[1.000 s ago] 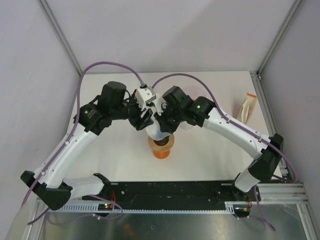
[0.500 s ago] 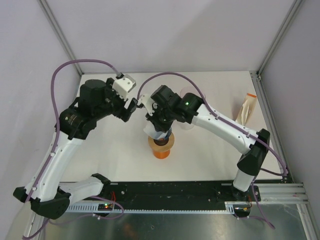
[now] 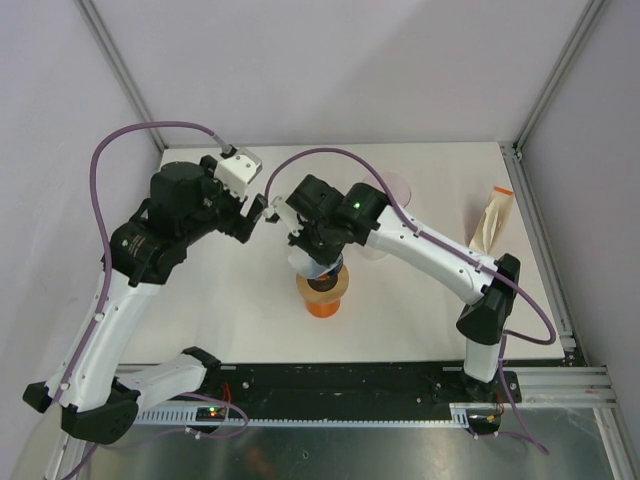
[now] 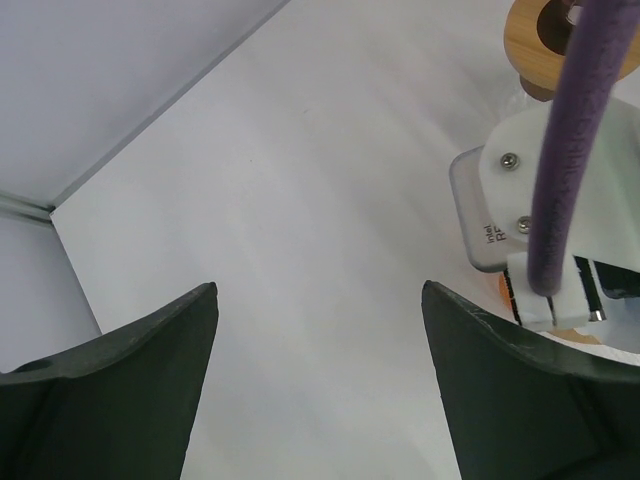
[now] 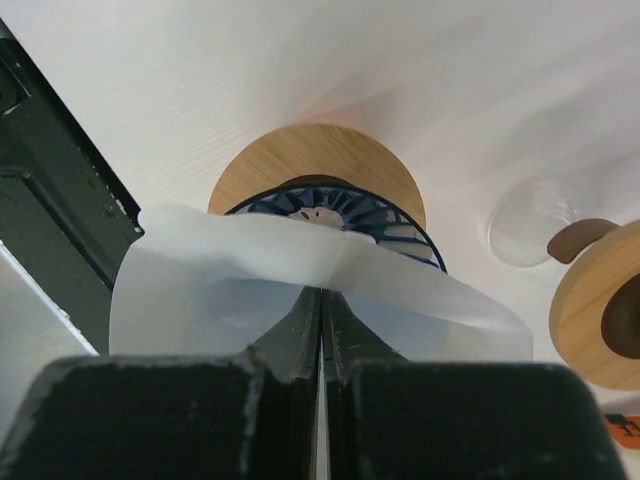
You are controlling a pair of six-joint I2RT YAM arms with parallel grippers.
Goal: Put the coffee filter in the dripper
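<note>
1. My right jaws are clenched on the coffee filter [image 5: 250,270]. They pinch its near edge at the middle, and the paper fans out to either side of the pinch.
2. The dripper [image 5: 330,205] is a blue ribbed cone in a wooden collar [image 5: 310,150]. It lies straight ahead of my right jaws, directly beyond the filter.
3. In the right wrist view the filter's far edge overlaps the dripper's near rim. I cannot tell whether paper and rim touch.
4. From above, the filter [image 3: 305,265] sits right over the dripper. My right wrist hides most of the dripper there, and only the wooden collar and the orange base [image 3: 322,297] beneath it show clearly.
5. The filter's long span runs across the dripper's mouth, crosswise to my fingers, and it looks wider than that mouth.
6. I judge the coming move to be a push along my finger line into the dripper, with the paper cupping as it goes in.
7. My left jaws are released and spread wide over bare table [image 4: 300,200], holding nothing. They sit to the left of the dripper and apart from it.
8. The right arm is the nearer one and has the paper, so the placing falls to it.
9. The risk I see is the wide paper bridging the dripper's rim instead of seating inside.
</note>
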